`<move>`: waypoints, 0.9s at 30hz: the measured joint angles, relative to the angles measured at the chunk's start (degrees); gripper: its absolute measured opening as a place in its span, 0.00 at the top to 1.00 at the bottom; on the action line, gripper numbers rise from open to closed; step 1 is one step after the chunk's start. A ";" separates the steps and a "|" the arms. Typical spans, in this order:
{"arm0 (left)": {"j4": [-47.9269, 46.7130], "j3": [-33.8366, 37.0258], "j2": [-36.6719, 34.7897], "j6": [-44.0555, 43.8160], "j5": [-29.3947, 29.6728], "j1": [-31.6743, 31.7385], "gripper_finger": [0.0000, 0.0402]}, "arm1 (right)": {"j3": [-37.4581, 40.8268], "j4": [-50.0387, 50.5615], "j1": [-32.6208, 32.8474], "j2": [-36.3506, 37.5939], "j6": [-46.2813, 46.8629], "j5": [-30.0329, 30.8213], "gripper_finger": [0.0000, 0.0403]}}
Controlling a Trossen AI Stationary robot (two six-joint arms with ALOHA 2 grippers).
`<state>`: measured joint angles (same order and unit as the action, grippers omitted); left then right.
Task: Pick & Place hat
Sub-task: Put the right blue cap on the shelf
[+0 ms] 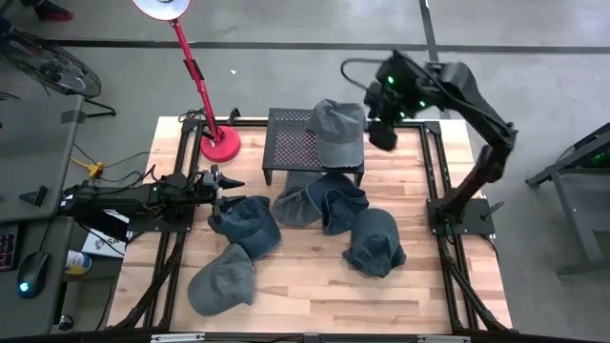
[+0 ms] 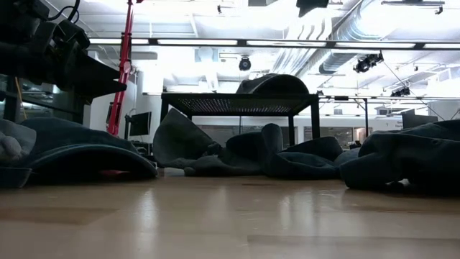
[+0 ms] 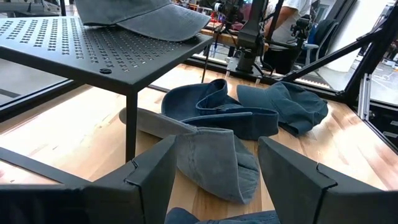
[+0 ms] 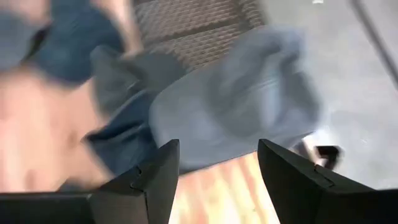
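A grey hat lies on the right part of a black perforated stand at the table's far middle, its brim reaching almost to the stand's near edge. Several blue hats lie on the wood in front of the stand, among them hat, hat and hat. My right gripper hangs open in the air just right of the grey hat, slanting down, with nothing between its fingers. My left gripper waits open at the table's left, level, pointing at the blue hats.
A red desk lamp stands with its base at the stand's left. Black frame rails run along the table's edges. Bare wood shows between the hats and the near edge.
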<state>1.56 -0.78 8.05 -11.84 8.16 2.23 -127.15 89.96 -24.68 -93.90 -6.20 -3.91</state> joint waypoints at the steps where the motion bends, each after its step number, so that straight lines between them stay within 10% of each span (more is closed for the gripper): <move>1: -0.02 0.00 0.02 0.00 -0.02 -0.01 0.45 | 1.89 -0.16 0.86 1.45 -0.45 -0.88 0.48; 17: 0.00 0.00 0.02 -0.01 -0.02 0.00 0.45 | 43.10 -4.00 19.05 24.40 24.20 -3.22 0.48; 27: -0.01 0.00 0.00 -0.01 -0.02 0.00 0.45 | 60.95 -23.48 37.79 26.44 43.76 -6.81 0.48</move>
<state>1.55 -0.78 8.05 -11.85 8.14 2.24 -66.20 66.49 13.10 -67.46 37.56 -10.72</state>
